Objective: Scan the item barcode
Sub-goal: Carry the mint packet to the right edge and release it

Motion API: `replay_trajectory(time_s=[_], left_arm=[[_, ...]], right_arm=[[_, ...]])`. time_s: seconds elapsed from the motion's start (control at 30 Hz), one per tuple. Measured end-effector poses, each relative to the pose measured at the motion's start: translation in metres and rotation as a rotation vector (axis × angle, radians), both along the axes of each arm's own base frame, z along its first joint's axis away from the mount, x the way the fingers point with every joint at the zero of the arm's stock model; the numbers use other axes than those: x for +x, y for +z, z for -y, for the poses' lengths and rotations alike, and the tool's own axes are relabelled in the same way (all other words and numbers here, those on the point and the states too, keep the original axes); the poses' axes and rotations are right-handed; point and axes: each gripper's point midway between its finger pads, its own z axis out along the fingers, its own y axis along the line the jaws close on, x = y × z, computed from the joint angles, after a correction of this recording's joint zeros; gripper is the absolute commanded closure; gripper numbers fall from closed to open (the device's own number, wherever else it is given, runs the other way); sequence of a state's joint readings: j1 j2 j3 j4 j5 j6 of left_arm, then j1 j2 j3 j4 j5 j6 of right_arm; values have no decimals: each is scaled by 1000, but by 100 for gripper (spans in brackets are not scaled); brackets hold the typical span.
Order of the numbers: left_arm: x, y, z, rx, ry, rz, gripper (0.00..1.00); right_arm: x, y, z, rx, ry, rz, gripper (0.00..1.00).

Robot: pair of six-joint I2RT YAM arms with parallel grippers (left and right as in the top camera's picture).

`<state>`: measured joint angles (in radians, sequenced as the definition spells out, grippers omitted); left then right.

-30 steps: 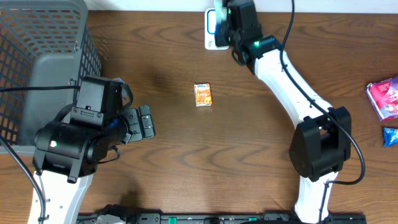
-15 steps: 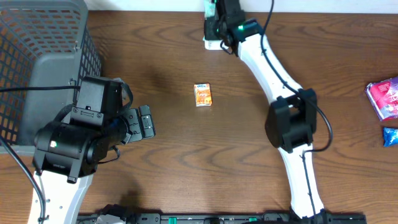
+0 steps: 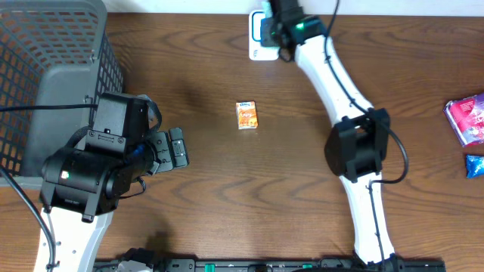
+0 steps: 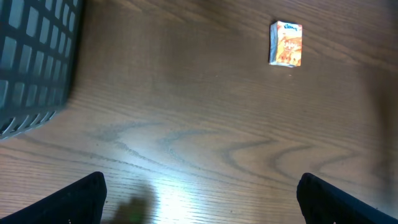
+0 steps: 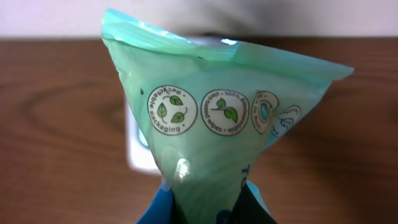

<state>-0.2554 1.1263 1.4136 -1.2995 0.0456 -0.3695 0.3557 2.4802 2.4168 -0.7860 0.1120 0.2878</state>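
My right gripper (image 5: 208, 211) is shut on the item, a pale green pouch (image 5: 217, 118) printed with round recycling marks. It fills the right wrist view and fans out above the jaws. Behind the pouch lies the white scanner (image 5: 135, 149) on the brown table. From overhead, the right gripper (image 3: 272, 23) holds the pouch over the scanner (image 3: 255, 50) at the table's far edge. No barcode shows on the pouch's visible side. My left gripper (image 3: 178, 147) is open near the left side, with only bare wood between its fingertips (image 4: 84, 198).
A small orange box (image 3: 246, 115) lies at mid-table, also seen as the orange box (image 4: 286, 43) in the left wrist view. A grey mesh basket (image 3: 45, 68) stands at the far left. A purple packet (image 3: 466, 119) and a blue one (image 3: 475, 165) lie at the right edge.
The right arm swung its elbow to the left while the gripper and pouch stayed over the scanner, shifting only slightly. The left arm has not moved.
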Motion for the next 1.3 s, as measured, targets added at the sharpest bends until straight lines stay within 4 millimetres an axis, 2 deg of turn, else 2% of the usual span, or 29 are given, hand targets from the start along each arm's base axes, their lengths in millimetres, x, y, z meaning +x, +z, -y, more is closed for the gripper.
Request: replay_trajectory(time_s=[0.07,0.13,0.23,0.3,0.33,0.43,0.5,0.53,0.67,0.8,0.9,1.07,1.17,1.3], left_arm=[[0,0,0,0,0,1,2],[0,0,0,0,0,0,2],[0,0,0,0,0,1,2],[0,0,0,0,0,0,2],[0,0,0,0,0,0,2],[0,0,0,0,0,0,2],[0,0,0,0,0,0,2],[0,0,0,0,0,0,2],[0,0,0,0,0,0,2],[0,0,0,0,0,0,2],[0,0,0,0,0,0,2],[0,0,0,0,0,0,2],[0,0,0,0,0,0,2],[0,0,0,0,0,0,2]], right_arm=[[0,7,27,-16,-42,-21,99],[-3,12,64,-42,-101,-58,99],[-16,15,139,-98,-230,-140,99],[-36,13,198,-151,-333,-224,99],[-43,13,219,-170,-373,-252,99],[-78,4,302,-249,-531,-371,99],[-92,0,329,-272,-583,-413,99],[-108,-4,357,-292,-637,-459,99],[-144,-16,417,-300,-757,-546,99],[-181,-26,470,-275,-869,-612,99],[-204,-30,499,-243,-937,-636,99],[-229,-31,531,-203,-1015,-649,97],[-244,-31,546,-178,-1063,-655,90],[-262,-34,561,-131,-1118,-666,69]])
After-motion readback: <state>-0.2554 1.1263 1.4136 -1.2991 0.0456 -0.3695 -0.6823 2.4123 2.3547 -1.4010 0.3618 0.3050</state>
